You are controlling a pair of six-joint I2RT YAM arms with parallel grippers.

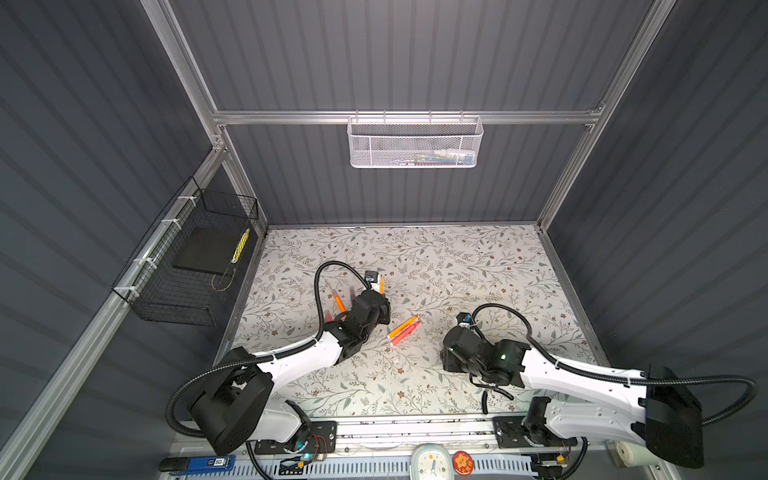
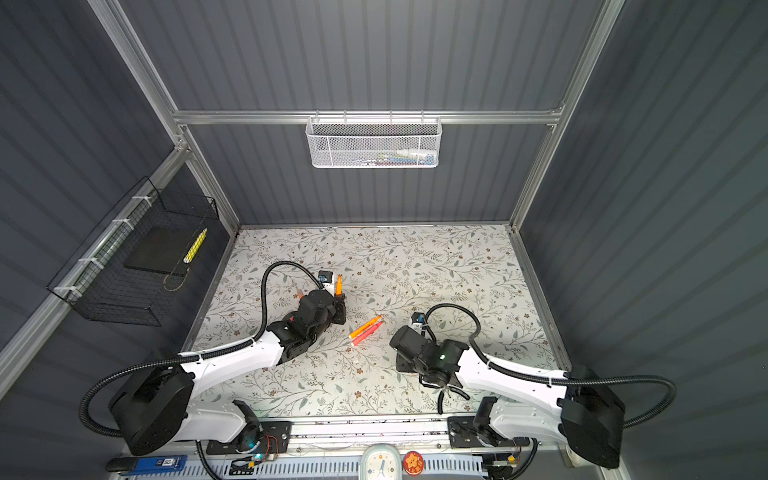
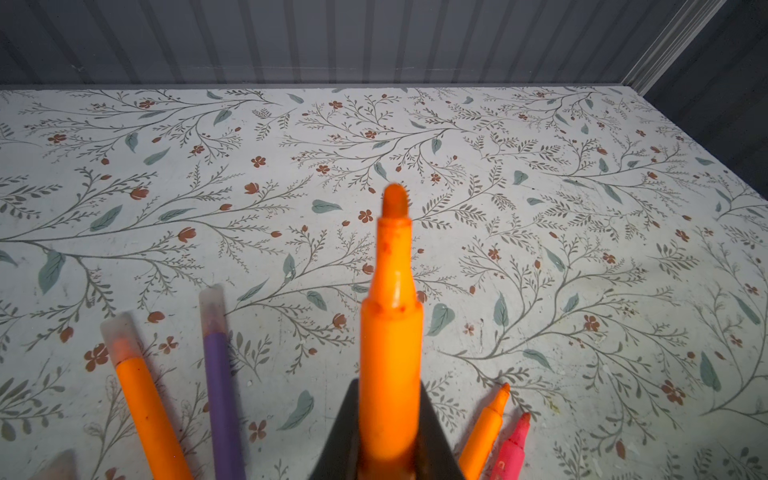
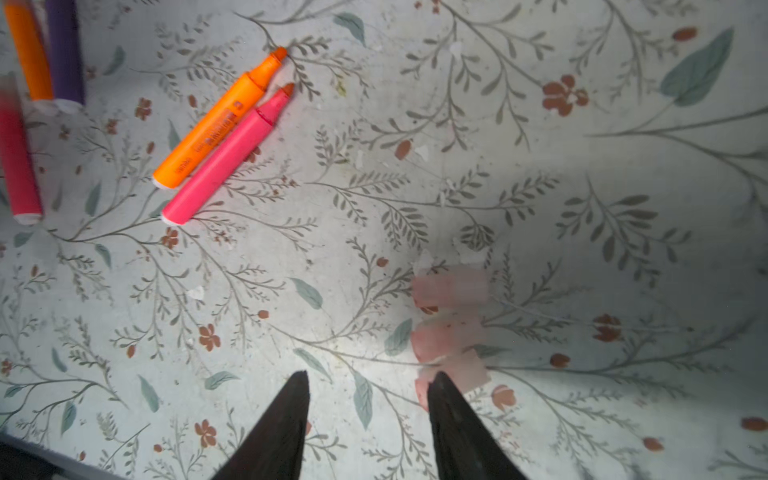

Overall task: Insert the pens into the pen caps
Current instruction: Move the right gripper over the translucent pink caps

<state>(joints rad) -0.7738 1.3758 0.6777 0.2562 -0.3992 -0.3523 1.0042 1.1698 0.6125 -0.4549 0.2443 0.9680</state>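
Note:
My left gripper (image 3: pixel 388 399) is shut on an uncapped orange pen (image 3: pixel 390 316), which sticks out past the fingers, its tip pointing toward the back wall; both top views show that pen (image 1: pixel 381 284) (image 2: pixel 338 284). An orange pen (image 3: pixel 141 399) and a purple pen (image 3: pixel 220 386) lie capped beside it. An uncapped orange pen (image 4: pixel 216 124) and pink pen (image 4: pixel 224 162) lie together mid-table (image 1: pixel 403 328). My right gripper (image 4: pixel 370 378) is open, low over the mat. Three pale-pink pen caps (image 4: pixel 449 332) lie in a row; one finger (image 4: pixel 453 415) overlaps the nearest cap (image 4: pixel 465 372).
A pink-red pen (image 4: pixel 16 162) lies near the capped pair. The floral mat (image 1: pixel 478 270) covers the table, walled at the back and sides. A black wire basket (image 1: pixel 187 266) hangs on the left wall, a white mesh basket (image 1: pixel 415 143) on the back rail.

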